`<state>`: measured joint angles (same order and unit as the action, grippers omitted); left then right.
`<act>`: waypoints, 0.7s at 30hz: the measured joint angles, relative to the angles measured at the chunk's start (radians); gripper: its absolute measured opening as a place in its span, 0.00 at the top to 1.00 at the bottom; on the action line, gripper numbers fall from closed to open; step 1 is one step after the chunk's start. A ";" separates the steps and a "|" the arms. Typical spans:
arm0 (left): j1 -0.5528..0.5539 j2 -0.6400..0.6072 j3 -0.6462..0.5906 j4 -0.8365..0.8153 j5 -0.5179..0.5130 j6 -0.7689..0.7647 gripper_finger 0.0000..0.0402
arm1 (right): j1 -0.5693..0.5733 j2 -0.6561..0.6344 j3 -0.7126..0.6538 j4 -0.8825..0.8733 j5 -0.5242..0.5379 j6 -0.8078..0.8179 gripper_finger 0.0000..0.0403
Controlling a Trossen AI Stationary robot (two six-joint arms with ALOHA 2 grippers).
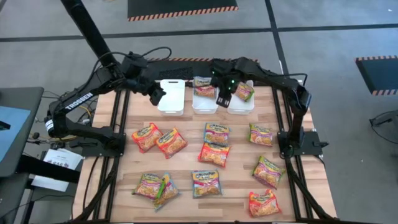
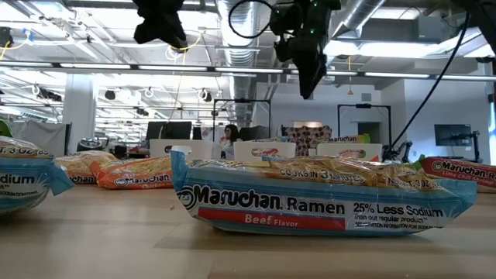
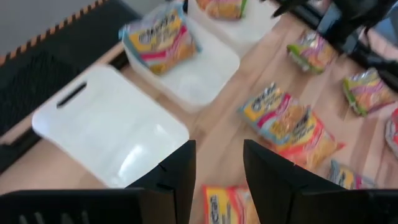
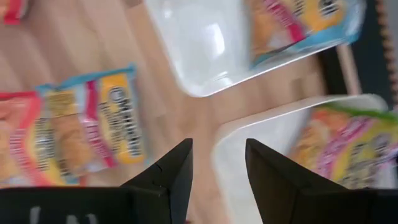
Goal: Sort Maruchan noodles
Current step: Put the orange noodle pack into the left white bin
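Maruchan noodles (image 1: 213,154): most packets scattered flat across wooden table (image 1: 236,180); 1 blue packet (image 1: 203,85) in middle bin (image 1: 204,102), 1 green-pink packet (image 1: 244,91) in right bin (image 1: 239,106). Left bin (image 1: 172,96) holds none. Left gripper (image 1: 157,95) beside left bin, fingers parted, gripping nothing. Right gripper (image 1: 222,99) between middle and right bins, fingers parted, gripping nothing.

Left bin (image 1: 172,96) lies clear; packets (image 1: 213,154) crowd the table's (image 1: 239,186) middle

Grey floor (image 1: 323,18) with dark seam lines around wooden counter (image 1: 236,177). Black mats (image 1: 180,7) edged with orange-black hazard stripes beyond counter's far edge and right side. Behind counter: open office, exposed ceiling ducts (image 2: 232,15), strip lights (image 2: 116,70), monitors (image 2: 167,130), seated person (image 2: 229,139).
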<state>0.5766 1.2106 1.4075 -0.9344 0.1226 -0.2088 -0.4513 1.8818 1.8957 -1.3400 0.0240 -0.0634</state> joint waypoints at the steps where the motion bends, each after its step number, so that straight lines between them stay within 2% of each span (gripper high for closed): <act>1: 0.000 0.000 0.000 -0.020 0.000 0.007 0.70 | 0.015 0.000 0.000 -0.011 -0.001 0.027 0.57; 9: 0.000 0.000 0.000 -0.173 0.005 0.076 0.70 | 0.159 0.000 0.000 -0.115 -0.004 0.224 0.57; 21: 0.000 0.000 0.000 -0.207 0.002 0.151 0.70 | 0.418 0.000 0.000 -0.122 -0.002 0.563 0.57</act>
<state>0.5766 1.2102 1.4075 -1.1412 0.1250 -0.0582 -0.0338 1.8820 1.8954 -1.4621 0.0215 0.4999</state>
